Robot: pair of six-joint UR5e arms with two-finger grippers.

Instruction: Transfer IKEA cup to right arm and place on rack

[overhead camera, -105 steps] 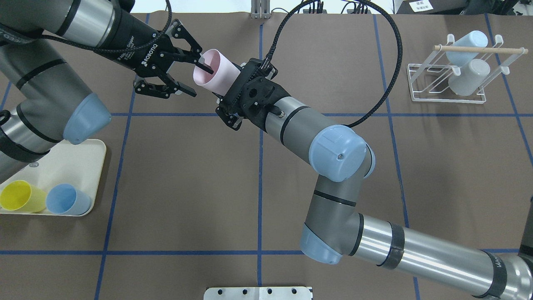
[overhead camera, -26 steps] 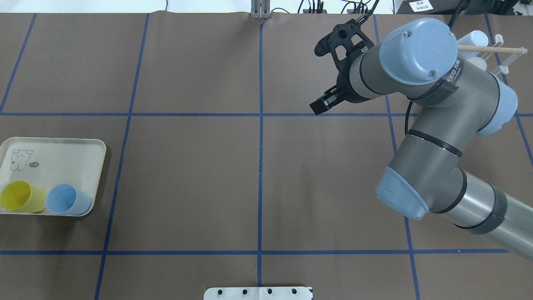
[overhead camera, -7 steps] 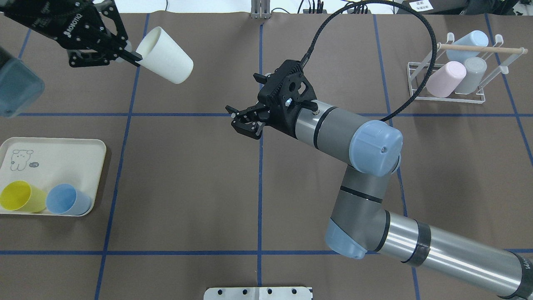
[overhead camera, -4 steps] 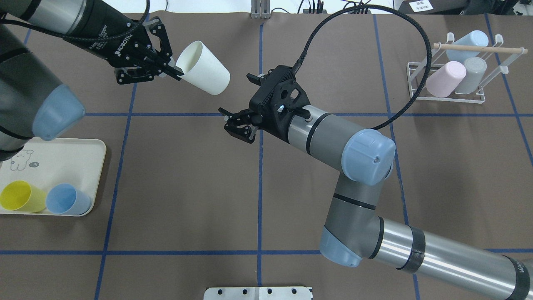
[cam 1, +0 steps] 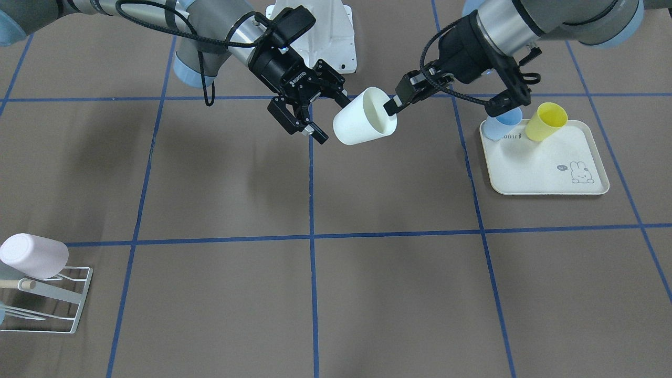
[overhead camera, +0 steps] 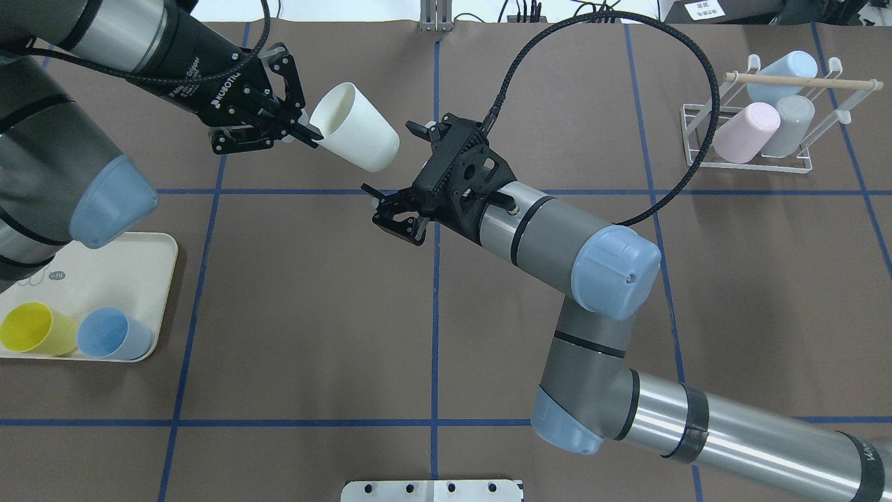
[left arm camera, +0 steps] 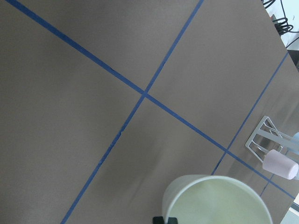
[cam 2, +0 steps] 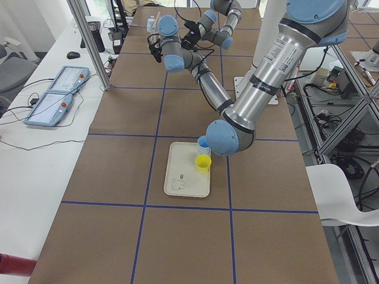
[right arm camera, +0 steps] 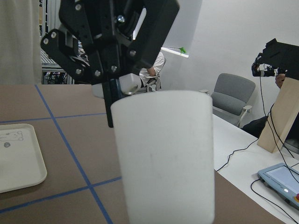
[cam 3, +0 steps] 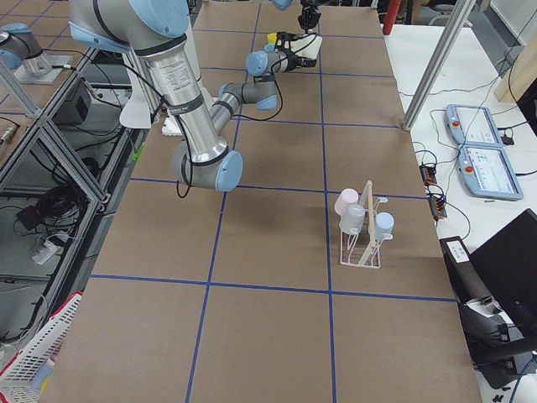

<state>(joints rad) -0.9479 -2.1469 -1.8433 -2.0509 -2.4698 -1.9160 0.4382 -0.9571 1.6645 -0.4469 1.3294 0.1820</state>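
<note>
The IKEA cup [overhead camera: 355, 136] is white and tilted on its side above the table, mouth toward my left arm. My left gripper [overhead camera: 310, 136] is shut on its rim, one finger inside the mouth; the front view shows the same gripper [cam 1: 391, 105] and cup [cam 1: 362, 123]. My right arm's gripper [overhead camera: 380, 208] stands open right beside the cup's closed end, not gripping it [cam 1: 332, 119]. In the right wrist view the cup [right arm camera: 166, 154] fills the middle. The white wire rack [overhead camera: 749, 169] with its wooden rod stands at the far right.
The rack holds a pink cup [overhead camera: 744, 132], a grey cup [overhead camera: 787, 125] and a pale blue cup [overhead camera: 780, 70]. A cream tray [overhead camera: 104, 272] at the near left carries a yellow cup [overhead camera: 31, 328] and a blue cup [overhead camera: 111, 333]. A black cable loops over the right arm.
My left arm has carried the white cup rightward toward the right gripper. The right gripper has shifted slightly left and stayed open.
</note>
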